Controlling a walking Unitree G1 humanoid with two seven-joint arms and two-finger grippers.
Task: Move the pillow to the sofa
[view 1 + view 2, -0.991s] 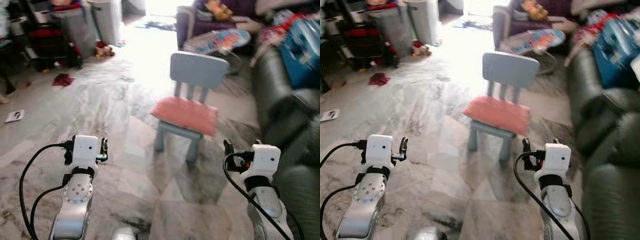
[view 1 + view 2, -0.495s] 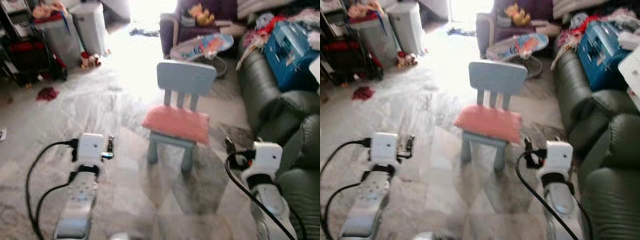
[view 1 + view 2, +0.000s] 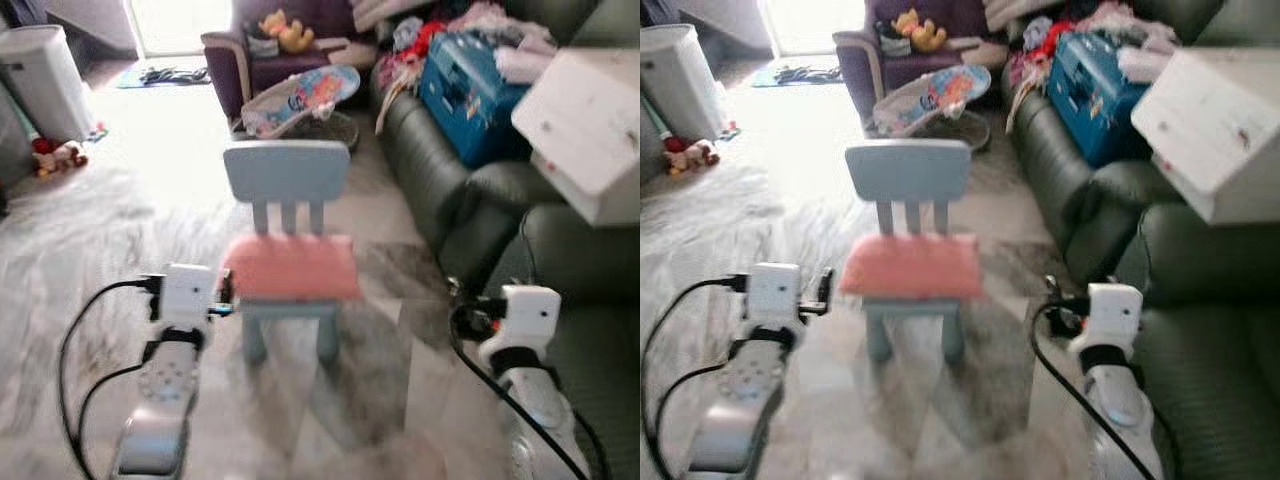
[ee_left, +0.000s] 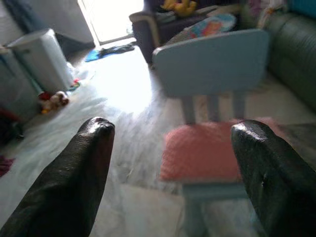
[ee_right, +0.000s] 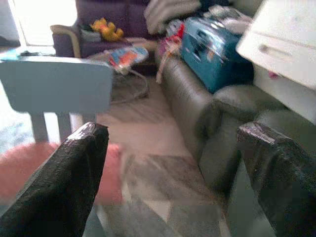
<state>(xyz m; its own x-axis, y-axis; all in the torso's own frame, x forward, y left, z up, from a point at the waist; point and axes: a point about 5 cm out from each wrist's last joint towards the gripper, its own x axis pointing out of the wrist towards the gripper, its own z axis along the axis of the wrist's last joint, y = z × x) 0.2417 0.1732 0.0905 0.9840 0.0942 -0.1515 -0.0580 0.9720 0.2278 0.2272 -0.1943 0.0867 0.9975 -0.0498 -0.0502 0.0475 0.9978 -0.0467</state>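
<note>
— Trouble ahead? 
— Pillow (image 3: 292,267) lies flat on the small blue chair (image 3: 287,172) at twelve o'clock; a light chair may tip or skid on polished marble floor (image 3: 80,240). 
— Grippers? 
— Left gripper (image 4: 173,148) and right gripper (image 5: 168,163) both spread, empty. Sofa (image 3: 470,200) at two o'clock, piled with clutter.

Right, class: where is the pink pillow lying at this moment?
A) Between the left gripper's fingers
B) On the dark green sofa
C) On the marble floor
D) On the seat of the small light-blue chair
D: the pink pillow lies flat on the seat of the light-blue chair, with the left gripper open beside it and the sofa off to the right.
</note>
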